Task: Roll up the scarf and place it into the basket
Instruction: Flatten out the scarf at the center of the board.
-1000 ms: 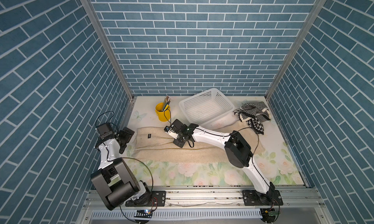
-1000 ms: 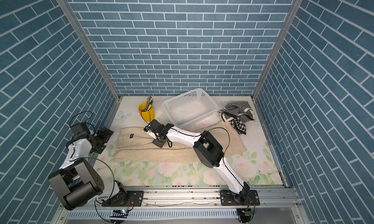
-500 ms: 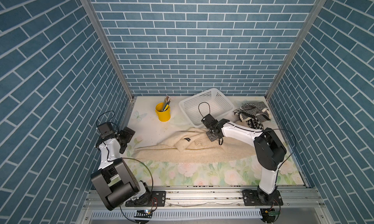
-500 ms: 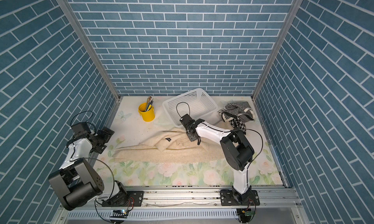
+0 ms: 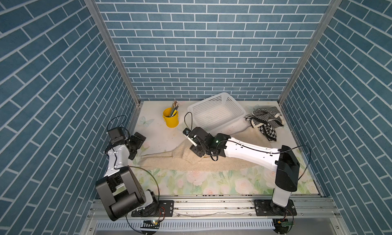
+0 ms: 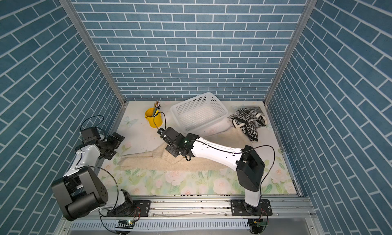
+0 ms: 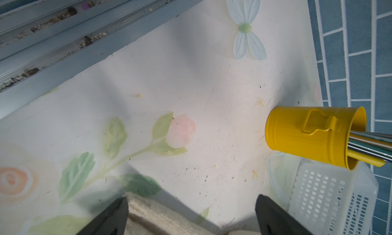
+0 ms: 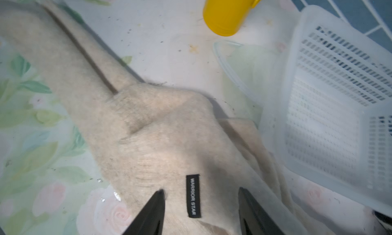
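1. The scarf [image 5: 169, 161] is laid out flat on the bench [image 5: 191, 181] and is not yet rolled. Its long axis runs from just under the left gripper [image 7: 191, 200], beneath the right gripper [image 8: 200, 193], and on behind that gripper under its arm.
2. A folded-over bunch of the scarf lies directly below the right gripper. A black label [image 8: 193, 195] on it is seen between the tips.
3. The right gripper's jaws are parted and nothing is pinched. Whether the tips touch the cloth cannot be told.
4. The left gripper is spread wide and empty, with the scarf's narrow end seen just below and between its tips.
5. The right gripper is judged nearer to the fold, and the left nearer to the free end. A roll would have to travel along the long axis, so the fold below the right gripper is judged the likelier starting point.
6. The basket [image 5: 205, 100] stands empty, near and ahead of the right gripper, off to one side. A bucket [image 5: 170, 118] stands ahead on the other side.
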Motion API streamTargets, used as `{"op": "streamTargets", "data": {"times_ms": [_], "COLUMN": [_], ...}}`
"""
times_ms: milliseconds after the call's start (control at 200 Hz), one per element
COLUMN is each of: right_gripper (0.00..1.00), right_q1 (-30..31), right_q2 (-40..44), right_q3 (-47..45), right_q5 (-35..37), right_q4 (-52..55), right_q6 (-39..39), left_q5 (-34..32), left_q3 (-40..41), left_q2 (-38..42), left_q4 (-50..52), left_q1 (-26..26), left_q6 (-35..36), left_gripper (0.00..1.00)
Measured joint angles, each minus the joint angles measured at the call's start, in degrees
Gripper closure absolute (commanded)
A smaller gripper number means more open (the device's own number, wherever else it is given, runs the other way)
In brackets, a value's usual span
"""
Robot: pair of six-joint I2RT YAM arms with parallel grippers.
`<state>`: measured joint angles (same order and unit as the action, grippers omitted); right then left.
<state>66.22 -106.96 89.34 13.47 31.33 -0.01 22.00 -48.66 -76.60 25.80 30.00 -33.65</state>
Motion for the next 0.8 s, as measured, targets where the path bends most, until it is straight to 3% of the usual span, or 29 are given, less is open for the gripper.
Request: {"op": "streamTargets", "data": {"times_ms": [330, 600, 640, 730, 800], "right_gripper": [0.41, 0.42, 0.5, 0.99, 1.0], "right_q1": [0.85, 1.29, 1.29, 1.27, 1.16], "right_q2": [-10.4, -16.85, -18.84, -23.08, -25.2], "right_q3": [4.57, 12.5, 13.9, 16.04, 16.48], "right_q5": [-9.25, -10.08, -10.14, -10.05, -9.6], "right_q4": [1.49, 0.76, 0.66, 0.87, 1.25], "right_q6": [-3.82, -4.59, -4.87, -5.38, -5.25], "left_q5": [0.15, 0.2, 0.22, 0.31, 0.35], "left_q3": [0.94, 1.77, 1.77, 1.77, 1.79], "left_q2": [0.52, 1.11, 1.11, 1.11, 1.11], "left_q4": [-0.22, -0.42, -0.42, -0.42, -0.39], "left_q1": [-0.15, -0.15, -0.15, -0.15, -0.15], "left_q6": [0.02, 0.02, 0.02, 0.04, 0.04], "left_gripper": [0.0, 0.0, 0.0, 0.0, 0.0]}}
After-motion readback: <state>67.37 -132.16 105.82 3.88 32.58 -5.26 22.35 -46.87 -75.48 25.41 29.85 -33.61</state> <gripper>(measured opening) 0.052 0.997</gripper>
